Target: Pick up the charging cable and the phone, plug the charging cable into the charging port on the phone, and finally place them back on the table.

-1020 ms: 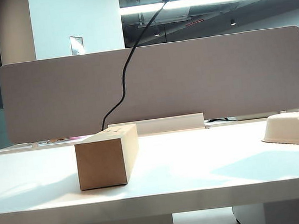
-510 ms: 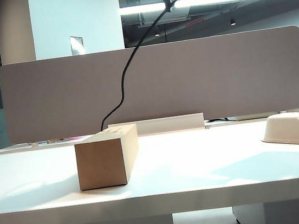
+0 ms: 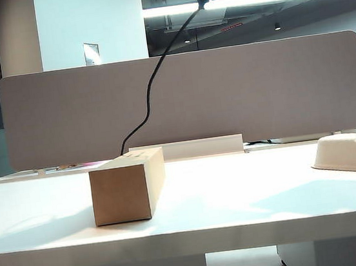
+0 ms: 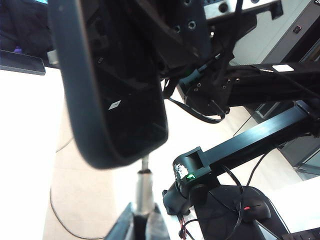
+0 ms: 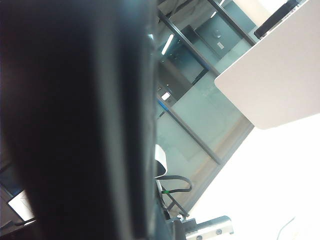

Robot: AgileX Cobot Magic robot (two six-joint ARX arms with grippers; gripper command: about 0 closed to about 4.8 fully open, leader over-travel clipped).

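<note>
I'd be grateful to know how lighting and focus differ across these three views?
Exterior view: sharp, ceiling strip light glaring, soft shadow beside the box on the table. Left wrist view: table washed out white, phone dark, plug slightly blurred. Right wrist view: phone fills the left half of the frame, dark and out of focus.

White table (image 3: 239, 203) with cardboard box (image 3: 127, 186), beige tray (image 3: 352, 152)

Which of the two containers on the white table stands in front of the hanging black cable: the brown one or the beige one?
The brown cardboard box, left of centre: the charging cable drops behind it. The beige tray lies at the right edge, away from the cable.
</note>
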